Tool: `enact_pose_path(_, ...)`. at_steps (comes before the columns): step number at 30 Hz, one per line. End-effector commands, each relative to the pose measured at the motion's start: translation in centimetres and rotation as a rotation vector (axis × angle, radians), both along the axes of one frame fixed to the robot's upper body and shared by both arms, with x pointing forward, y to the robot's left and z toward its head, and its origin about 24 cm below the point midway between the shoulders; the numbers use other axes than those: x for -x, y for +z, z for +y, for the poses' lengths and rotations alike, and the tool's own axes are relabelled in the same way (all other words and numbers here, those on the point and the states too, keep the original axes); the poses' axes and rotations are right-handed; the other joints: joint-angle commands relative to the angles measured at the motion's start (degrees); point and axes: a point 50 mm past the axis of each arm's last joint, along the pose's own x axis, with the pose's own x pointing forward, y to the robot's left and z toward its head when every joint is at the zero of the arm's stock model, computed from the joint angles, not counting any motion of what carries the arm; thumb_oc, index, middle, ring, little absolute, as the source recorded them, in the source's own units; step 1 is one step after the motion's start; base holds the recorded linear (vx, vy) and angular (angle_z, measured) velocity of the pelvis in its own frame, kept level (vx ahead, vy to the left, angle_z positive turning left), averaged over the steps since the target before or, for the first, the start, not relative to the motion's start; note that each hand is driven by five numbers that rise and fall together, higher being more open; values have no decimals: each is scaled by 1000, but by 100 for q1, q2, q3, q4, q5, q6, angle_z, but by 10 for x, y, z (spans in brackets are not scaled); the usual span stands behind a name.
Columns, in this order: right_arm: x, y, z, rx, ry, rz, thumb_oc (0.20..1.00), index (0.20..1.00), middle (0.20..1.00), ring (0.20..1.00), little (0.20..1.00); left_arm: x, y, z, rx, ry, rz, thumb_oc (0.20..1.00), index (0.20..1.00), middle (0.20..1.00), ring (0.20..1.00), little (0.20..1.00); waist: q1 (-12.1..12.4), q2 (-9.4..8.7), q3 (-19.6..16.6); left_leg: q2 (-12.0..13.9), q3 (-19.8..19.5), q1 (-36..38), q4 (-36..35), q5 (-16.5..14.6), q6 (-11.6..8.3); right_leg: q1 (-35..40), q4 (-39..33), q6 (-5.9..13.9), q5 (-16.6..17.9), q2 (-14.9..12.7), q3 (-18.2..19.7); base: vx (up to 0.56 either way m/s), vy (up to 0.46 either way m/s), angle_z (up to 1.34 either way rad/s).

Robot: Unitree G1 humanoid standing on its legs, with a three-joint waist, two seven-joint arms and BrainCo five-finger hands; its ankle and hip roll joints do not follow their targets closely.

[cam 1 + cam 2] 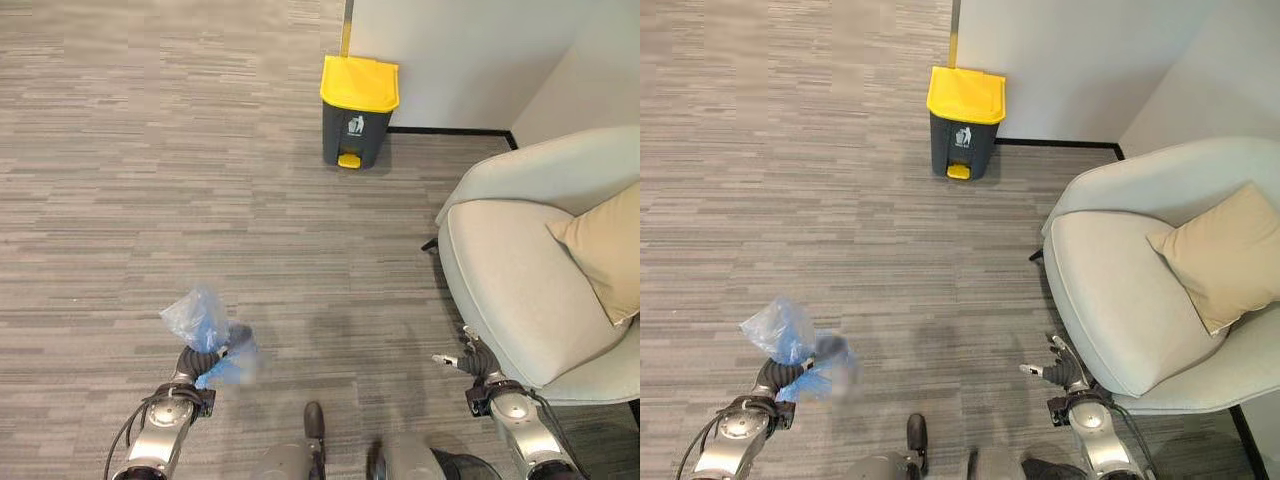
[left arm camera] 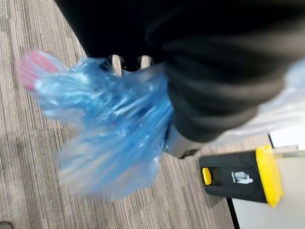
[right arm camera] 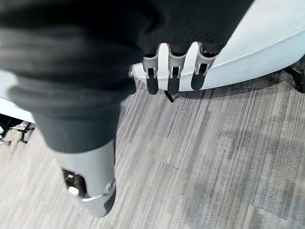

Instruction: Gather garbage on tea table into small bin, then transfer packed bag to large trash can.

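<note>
We are facing a grey carpeted floor (image 1: 150, 150), with a pale armchair (image 1: 520, 290) filling the right of the frame and a tan cushion (image 1: 605, 250) lying on its seat. The trash can (image 1: 358, 111), dark with a yellow lid, is standing at the upper centre against the wall, well apart from us, and its lid is sitting closed.

We are holding the blue bag (image 1: 205, 325) at the lower left of the frame in our left hand (image 1: 197, 362), whose fingers are curling round the gathered neck; something pink is showing through the plastic in the left wrist view.

Our right hand (image 1: 470, 358) is hanging at the lower right, just beside the armchair, fingers apart and relaxed, carrying nothing.

Risks, in our judgement:
- The thin plastic is slipping or tearing if the grip is loosening while walking.
- The right arm is brushing the armchair.
- The closed lid is blocking the drop unless the pedal (image 1: 348, 160) is being pressed.
</note>
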Motion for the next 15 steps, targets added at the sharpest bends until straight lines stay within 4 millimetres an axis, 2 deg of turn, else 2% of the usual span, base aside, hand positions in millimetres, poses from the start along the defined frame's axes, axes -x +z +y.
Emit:
enact_pose_path(1,-5,7,-12,1,-31,-28,1000,1000,1000,1000,1000,-3,18,9,-11,17,-107,200,200,200,200,200,-48,15,-28,314,-335,161,709,-864,-456,636,-1727,196,1450,-29,-287,340,-55,-15)
enact_pose_path(4,-3,7,-13,9,-30,-24,1000,1000,1000,1000,1000,-4,17,8,-6,17,-105,200,200,200,200,200,-145,21,43,280,-438,513,658,-1049,-551,403,-2277,328,1706,-123,-558,399,-98,-6)
enact_pose_path(6,2,4,-16,21,-29,-10,1000,1000,1000,1000,1000,-3,14,4,-10,-7,-88,200,200,200,200,200,-238,4,0,217,-607,949,544,-1297,-649,346,-2448,420,1915,-185,-567,656,-236,45)
enact_pose_path(7,5,3,-19,16,-44,-5,1000,1000,1000,1000,1000,-2,14,3,-9,-18,-88,200,200,200,200,200,-263,-15,-64,231,-642,1085,528,-1373,-716,387,-2400,376,2005,-220,-541,742,-323,102)
enact_pose_path(8,10,1,-21,26,-44,9,1000,1000,1000,1000,1000,3,9,-1,11,-17,-69,200,200,200,200,200,-321,95,-175,482,-620,1209,683,-1323,-895,455,-2165,269,1906,-155,-569,603,-301,73)
enact_pose_path(9,12,0,-23,33,-51,15,1000,1000,1000,1000,1000,6,6,-2,26,-15,-59,200,200,200,200,200,-344,150,-253,626,-623,1214,848,-1169,-1011,526,-2104,197,1819,-103,-634,482,-264,74)
enact_pose_path(10,12,0,-24,36,-51,16,1000,1000,1000,1000,1000,7,5,-3,31,-15,-54,200,200,200,200,200,-358,147,-284,666,-627,1136,996,-1003,-1051,565,-2123,162,1802,-101,-651,354,-239,39)
enact_pose_path(11,14,0,-26,38,-57,14,1000,1000,1000,1000,1000,8,3,-6,42,-18,-49,200,200,200,200,200,-376,192,-324,825,-616,986,1570,-621,-1174,793,-2148,39,1691,60,-671,218,-160,27)
enact_pose_path(12,14,0,-26,37,-57,14,1000,1000,1000,1000,1000,8,3,-6,42,-18,-49,200,200,200,200,200,-397,174,-338,805,-635,957,1571,-598,-1172,784,-2170,38,1712,37,-683,332,-249,13)
enact_pose_path(13,14,2,-29,39,-68,5,1000,1000,1000,1000,1000,10,1,-7,59,-15,-43,200,200,200,200,200,-377,165,-337,972,-571,648,2423,-214,-1214,1062,-2216,-145,1517,193,-696,292,-220,-9)
enact_pose_path(14,14,2,-32,47,-81,5,1000,1000,1000,1000,1000,9,1,-7,69,-4,-48,200,200,200,200,200,-367,136,-330,1019,-524,508,2738,-70,-1195,1194,-2274,-230,1425,246,-697,292,-218,-17)
enact_pose_path(15,14,2,-32,47,-81,4,1000,1000,1000,1000,1000,9,1,-7,68,-3,-48,200,200,200,200,200,-383,111,-344,989,-532,485,2724,-40,-1187,1178,-2288,-228,1443,217,-701,173,-125,-33)
